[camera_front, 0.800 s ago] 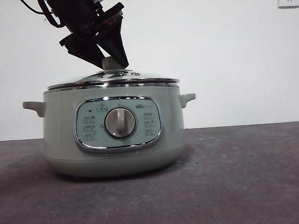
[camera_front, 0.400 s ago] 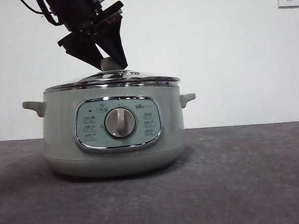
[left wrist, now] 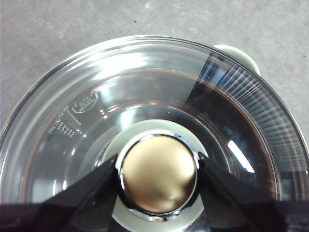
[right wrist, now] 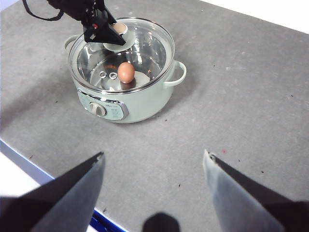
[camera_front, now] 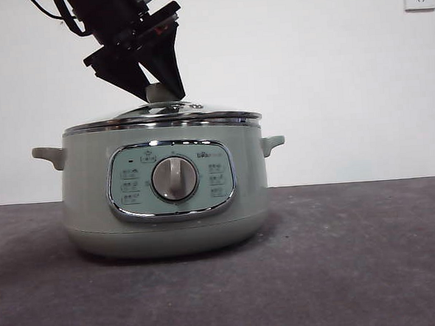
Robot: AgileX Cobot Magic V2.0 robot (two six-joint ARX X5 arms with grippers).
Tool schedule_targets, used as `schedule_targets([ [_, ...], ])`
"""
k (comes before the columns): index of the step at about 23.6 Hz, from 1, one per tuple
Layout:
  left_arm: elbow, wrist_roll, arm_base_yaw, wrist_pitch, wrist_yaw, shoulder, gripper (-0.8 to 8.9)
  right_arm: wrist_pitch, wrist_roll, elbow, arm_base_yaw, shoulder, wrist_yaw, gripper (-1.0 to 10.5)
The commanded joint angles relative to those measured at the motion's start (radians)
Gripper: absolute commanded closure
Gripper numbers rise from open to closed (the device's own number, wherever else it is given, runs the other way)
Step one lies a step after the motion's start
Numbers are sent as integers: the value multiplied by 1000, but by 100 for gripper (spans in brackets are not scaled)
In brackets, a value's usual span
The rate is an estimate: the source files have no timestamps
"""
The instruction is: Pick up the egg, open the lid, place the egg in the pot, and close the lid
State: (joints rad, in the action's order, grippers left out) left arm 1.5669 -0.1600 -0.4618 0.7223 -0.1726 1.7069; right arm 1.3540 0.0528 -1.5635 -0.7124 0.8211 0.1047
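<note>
The egg [right wrist: 126, 72] is sitting inside the pot [camera_front: 166, 210], visible through the glass, and the lid [camera_front: 163, 114] is resting on the rim. The left gripper [left wrist: 157, 175] is pinching the knob [left wrist: 158, 174] from both sides. To finish well, it should check the lid is lying flat all round, then release straight apart and lift clear without dragging it. The right gripper [right wrist: 153, 162] is waiting, jaws spread, well away.
</note>
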Motion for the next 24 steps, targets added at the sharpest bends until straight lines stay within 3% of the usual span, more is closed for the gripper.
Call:
schedule_targets([
  [1, -11, -2, -4, 17, 9, -14, 822, 25, -5, 7, -1, -1, 2, 602],
  [12, -11, -5, -4, 18, 9, -14, 810, 24, -4, 7, -1, -1, 1, 602],
  [13, -11, -5, -4, 18, 9, -15, 789, 24, -4, 7, -1, -1, 1, 602],
  [17, -11, -5, -4, 16, 8, -15, 483, 25, -4, 7, -1, -1, 1, 602],
  [24, 54, -5, -2, 47, 8, -15, 467, 25, -3, 7, -1, -1, 1, 602],
])
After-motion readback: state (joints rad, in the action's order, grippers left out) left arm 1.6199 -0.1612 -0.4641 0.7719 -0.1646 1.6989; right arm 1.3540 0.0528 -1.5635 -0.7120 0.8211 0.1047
